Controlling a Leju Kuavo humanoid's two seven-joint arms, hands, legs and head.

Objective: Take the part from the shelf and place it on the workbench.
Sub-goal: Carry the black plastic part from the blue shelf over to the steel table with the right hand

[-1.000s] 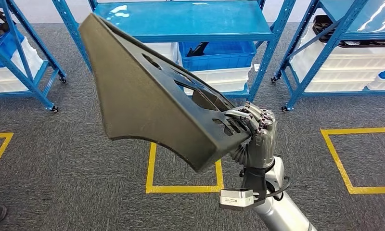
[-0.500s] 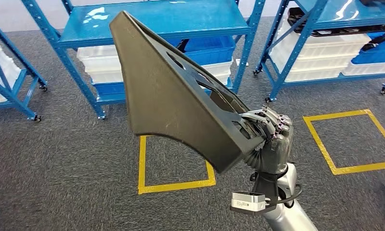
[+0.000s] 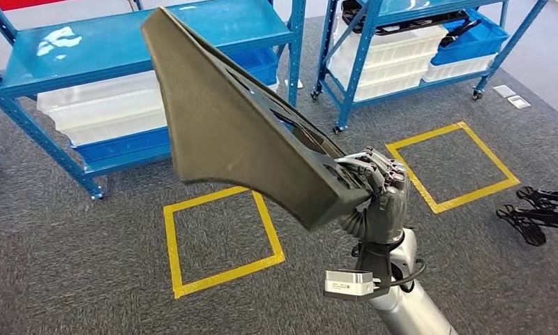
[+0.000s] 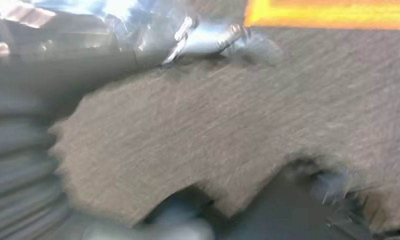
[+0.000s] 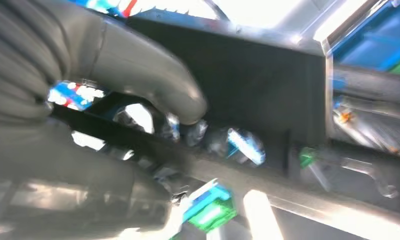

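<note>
A large dark, fin-shaped part [image 3: 241, 132] with cut-outs is held up in front of me, tilted, its broad end toward the shelves. My right hand [image 3: 377, 192] grips its narrow end, fingers hooked through the openings. In the right wrist view the thick grey thumb [image 5: 148, 75] presses on the black part [image 5: 253, 75]. The left wrist view is blurred: the ribbed cover of my left hand [image 4: 18, 150] hangs over grey carpet, and its fingers cannot be made out.
A blue shelf rack [image 3: 123, 42] with white bins [image 3: 102, 112] stands ahead on the left, a second rack [image 3: 402, 42] ahead on the right. Yellow tape squares [image 3: 220, 241] [image 3: 454, 164] mark the grey carpet. Black parts [image 3: 541, 209] lie on the floor at far right.
The whole picture has shifted left, so the camera has turned right. My right hand still holds the part the same way.
</note>
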